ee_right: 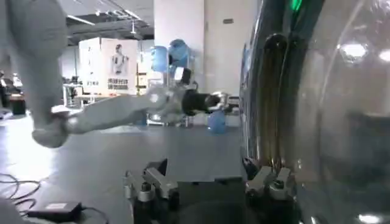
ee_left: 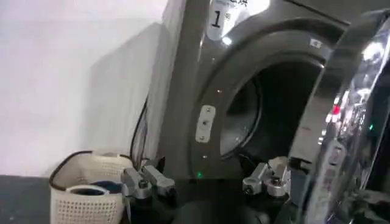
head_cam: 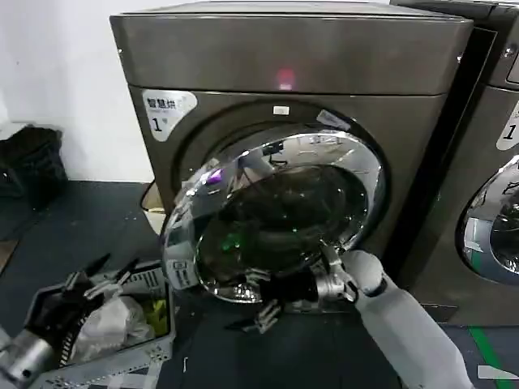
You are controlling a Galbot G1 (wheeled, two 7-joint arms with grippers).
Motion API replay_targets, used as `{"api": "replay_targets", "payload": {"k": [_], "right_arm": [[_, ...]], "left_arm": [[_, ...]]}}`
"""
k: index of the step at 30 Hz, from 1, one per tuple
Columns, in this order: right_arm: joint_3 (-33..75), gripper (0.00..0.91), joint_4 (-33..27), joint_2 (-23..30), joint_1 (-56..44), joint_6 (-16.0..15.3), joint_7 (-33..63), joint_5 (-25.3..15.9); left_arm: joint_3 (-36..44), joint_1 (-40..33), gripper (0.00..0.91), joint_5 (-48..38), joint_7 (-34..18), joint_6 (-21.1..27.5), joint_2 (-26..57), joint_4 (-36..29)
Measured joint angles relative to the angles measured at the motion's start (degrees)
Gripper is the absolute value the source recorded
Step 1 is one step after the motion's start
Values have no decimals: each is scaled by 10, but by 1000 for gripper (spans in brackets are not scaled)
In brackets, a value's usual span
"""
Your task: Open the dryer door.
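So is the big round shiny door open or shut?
Open. The round chrome-ringed dryer door swings out from the dark grey dryer, and the left wrist view shows the uncovered drum opening.

A white sticker point(head_cam: 168, 109) on the dryer point(head_cam: 284, 97) front corner reads "1".

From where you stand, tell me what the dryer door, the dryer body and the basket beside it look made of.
Dryer door: chrome-look ring, mirror-bright with reflections; the centre looks like dark tinted glass or plastic. Dryer: grey-brown panels with a metallic sheen, likely painted metal. Basket: cream, perforated lattice walls, probably plastic.
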Motion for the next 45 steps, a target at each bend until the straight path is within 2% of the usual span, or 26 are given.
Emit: {"api": "replay_targets", "payload": {"k": [8,15,21,28,34,40,43,45], "right_arm": [[69,907,30,-19,-70,8,-26,0],[154,907,52,-21,-142,20,-26,-8],[244,907,59,-18,-198,26,-25,-18],[367,907,93,15,-260,32,-4,-74],[488,907,147,57,-317,28,113,-35],[573,907,214,89,-379,36,293,7],[601,907,238,91,-403,34,396,4],[618,907,247,89,-416,32,463,-19]], "left_arm": [[47,-45,907,-22,-7,-4,28,40],[94,-107,907,-48,14,-26,74,91],[138,-163,907,-75,29,-22,107,128],[198,-221,907,-75,51,-12,128,145],[247,-242,907,-54,92,-12,136,137],[292,-248,907,-54,118,-11,145,114],[311,-251,907,-53,119,-11,149,99],[325,-252,907,-52,116,-10,153,89]]}}
